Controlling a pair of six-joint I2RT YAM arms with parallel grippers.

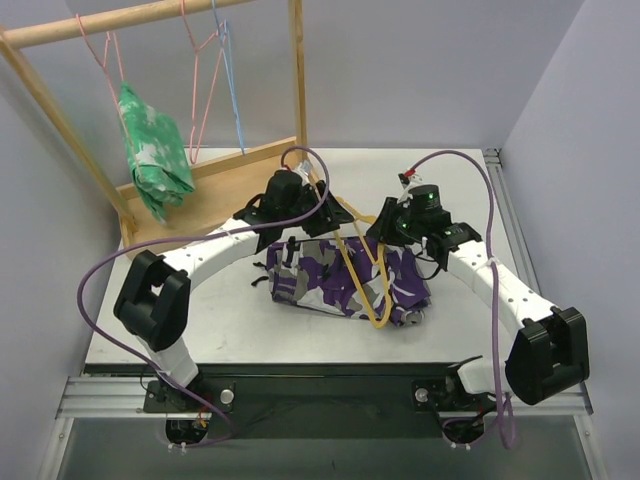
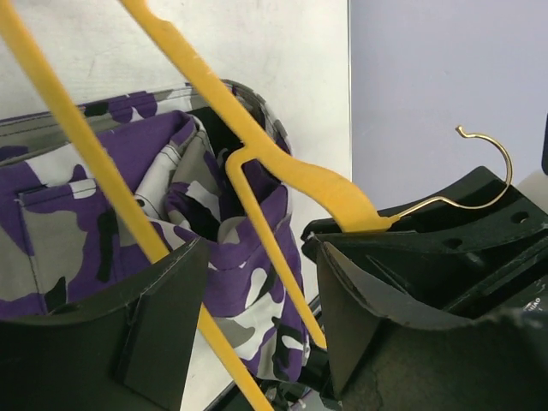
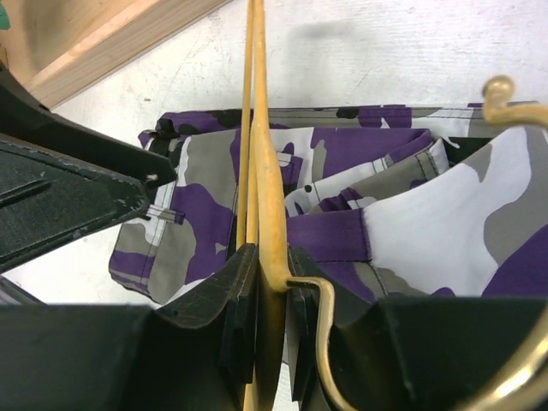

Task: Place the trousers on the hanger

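Note:
The camouflage trousers (image 1: 330,280) lie folded on the table between the two arms. The yellow hanger (image 1: 362,285) slants across them, its lower corner near the trousers' front edge. My right gripper (image 3: 272,300) is shut on the hanger (image 3: 261,171) at its neck, just where the brass hook (image 3: 505,94) begins. My left gripper (image 2: 257,317) is open. Its fingers (image 2: 163,325) stand wide on either side of the hanger's bars (image 2: 274,154), above the trousers (image 2: 248,257), touching neither. From above, both grippers (image 1: 320,215) (image 1: 398,228) hover at the trousers' far edge.
A wooden rack (image 1: 150,15) stands at the back left, with pink hangers (image 1: 200,70), a blue hanger (image 1: 232,90) and a green-and-white garment (image 1: 152,150) on it. Its base board (image 1: 215,185) lies just behind the left gripper. The table's right edge (image 1: 505,215) runs near the right arm.

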